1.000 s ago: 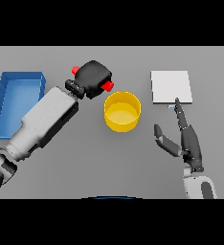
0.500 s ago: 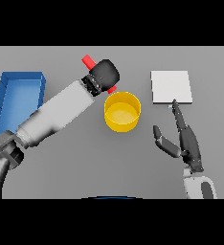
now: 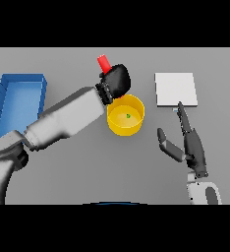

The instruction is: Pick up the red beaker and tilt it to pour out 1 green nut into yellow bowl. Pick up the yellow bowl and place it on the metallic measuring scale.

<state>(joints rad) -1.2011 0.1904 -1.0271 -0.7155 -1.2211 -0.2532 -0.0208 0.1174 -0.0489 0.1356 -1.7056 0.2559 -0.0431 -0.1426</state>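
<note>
Left robot hand (image 3: 118, 81) clamped on small red beaker (image 3: 103, 63), 11 o'clock of round yellow bowl (image 3: 125, 116) | green nut (image 3: 128, 116) seemingly inside | right robot hand (image 3: 191, 143) apart | risk: tilted beaker spilling extra nuts.

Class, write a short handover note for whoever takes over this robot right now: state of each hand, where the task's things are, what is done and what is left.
Left hand: shut on the red beaker, held above the back rim of the yellow bowl.
Right hand: open, idle, near the front edge of the metallic scale.
Done: one green nut lies in the bowl, which stands on the table left of the scale.
Left: put the beaker down, then lift the bowl onto the scale.
</note>
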